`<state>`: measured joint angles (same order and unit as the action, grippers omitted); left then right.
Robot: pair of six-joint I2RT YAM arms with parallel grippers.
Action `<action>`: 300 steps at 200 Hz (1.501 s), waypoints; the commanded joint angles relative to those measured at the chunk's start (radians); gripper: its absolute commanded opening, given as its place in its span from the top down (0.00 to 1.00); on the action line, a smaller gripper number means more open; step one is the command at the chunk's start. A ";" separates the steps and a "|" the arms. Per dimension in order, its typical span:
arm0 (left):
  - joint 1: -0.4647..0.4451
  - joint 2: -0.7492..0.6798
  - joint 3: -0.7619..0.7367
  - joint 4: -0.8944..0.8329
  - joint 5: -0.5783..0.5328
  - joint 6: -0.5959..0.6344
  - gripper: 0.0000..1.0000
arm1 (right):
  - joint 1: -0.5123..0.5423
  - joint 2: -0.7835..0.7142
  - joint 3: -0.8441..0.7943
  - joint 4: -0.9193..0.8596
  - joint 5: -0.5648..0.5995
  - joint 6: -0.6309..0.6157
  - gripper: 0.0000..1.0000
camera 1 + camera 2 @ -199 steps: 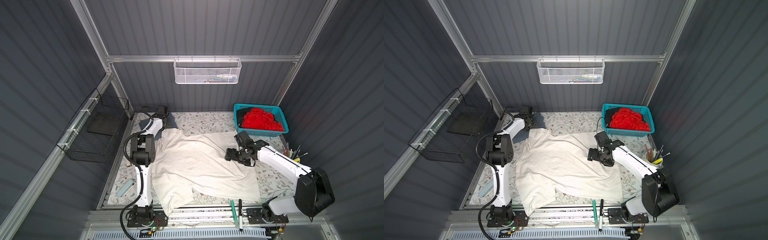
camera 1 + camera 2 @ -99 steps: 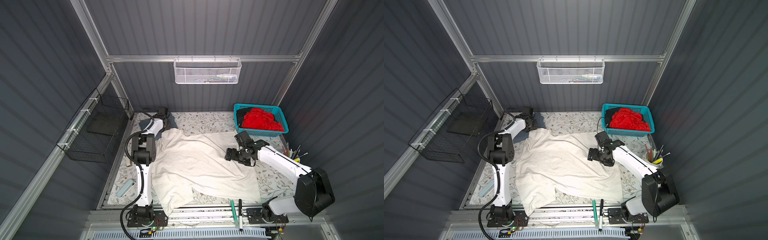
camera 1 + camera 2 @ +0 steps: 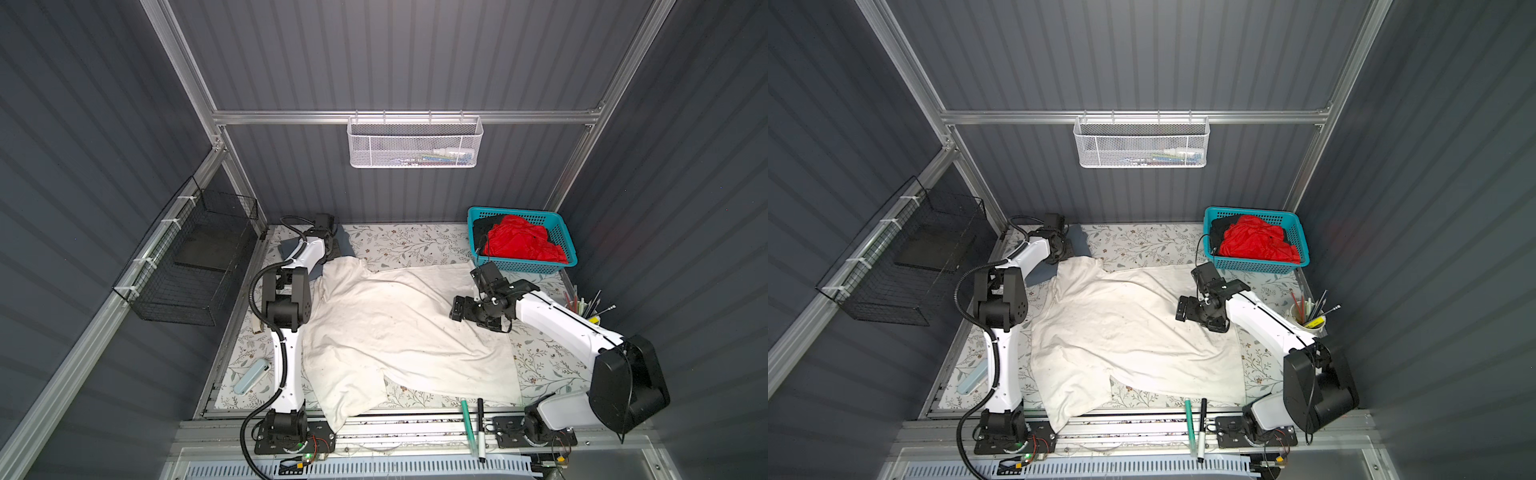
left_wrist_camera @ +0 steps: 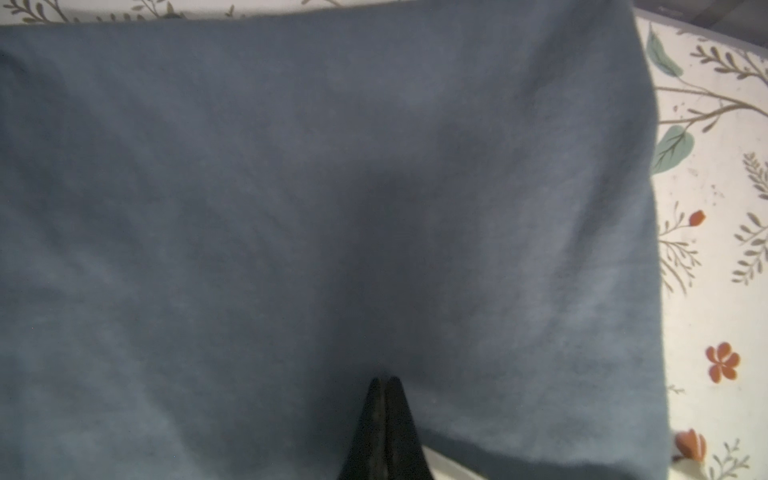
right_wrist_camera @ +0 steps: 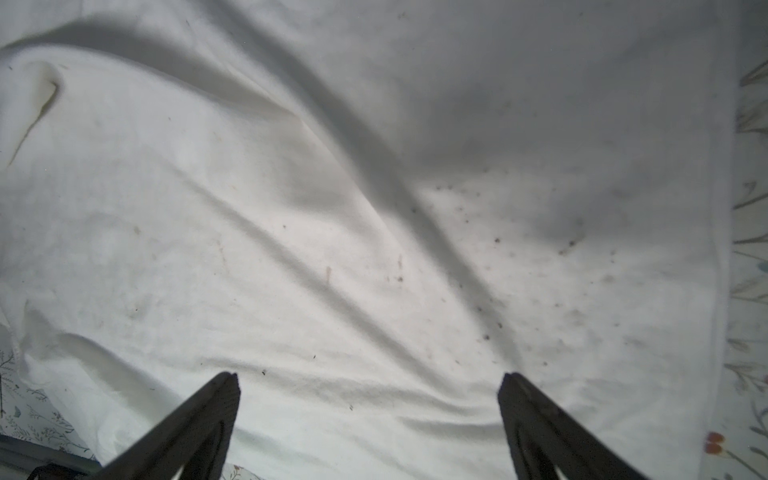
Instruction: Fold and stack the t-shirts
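Left gripper (image 4: pixel 384 380): jaws pressed fully together, no cloth visible between them; the slate-grey shirt (image 4: pixel 291 208) lies flat beneath and ahead of the tips. Right gripper (image 5: pixel 369 377): jaws spread wide, holding nothing; the off-white shirt (image 5: pixel 291 249) (creased, speckled dark) spans the gap under and beyond both tips.

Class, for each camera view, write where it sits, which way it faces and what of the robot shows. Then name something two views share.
Top views: high in front, looking down toward the back wall; left arm and right arm show whole.
Left wrist: on the left arm, facing down at the grey shirt; shut left gripper shows.
Right wrist: on the right arm, facing down at the off-white shirt; open right gripper shows.
Shared: the off-white shirt shows in the right wrist view and both top views.
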<state>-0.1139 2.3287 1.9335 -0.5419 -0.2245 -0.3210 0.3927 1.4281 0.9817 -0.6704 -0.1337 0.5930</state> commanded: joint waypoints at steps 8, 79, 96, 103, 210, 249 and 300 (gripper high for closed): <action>0.006 -0.084 0.010 -0.031 -0.011 0.022 1.00 | -0.049 -0.003 0.030 0.000 -0.029 -0.041 0.01; 0.031 -0.225 -0.034 -0.010 -0.090 0.049 1.00 | -0.028 0.153 -0.056 0.141 -0.032 0.006 0.01; 0.061 -0.226 -0.029 -0.019 -0.080 0.049 1.00 | 0.006 0.205 -0.026 0.150 -0.039 0.009 0.01; 0.071 -0.227 -0.032 -0.019 -0.078 0.049 1.00 | 0.021 0.219 -0.019 0.155 -0.045 0.014 0.01; 0.173 -0.371 -0.224 0.005 -0.086 0.045 1.00 | 0.175 0.230 0.065 0.101 -0.017 0.037 0.01; 0.175 -0.383 -0.259 0.019 -0.004 0.050 1.00 | 0.055 0.313 0.384 -0.060 0.037 -0.111 0.01; 0.175 -0.427 -0.320 0.056 0.053 0.036 1.00 | -0.039 0.646 0.786 -0.148 0.210 -0.242 0.01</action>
<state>0.0486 1.9560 1.6344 -0.4854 -0.1982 -0.2756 0.3737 1.9167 1.6485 -0.7155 -0.0463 0.4435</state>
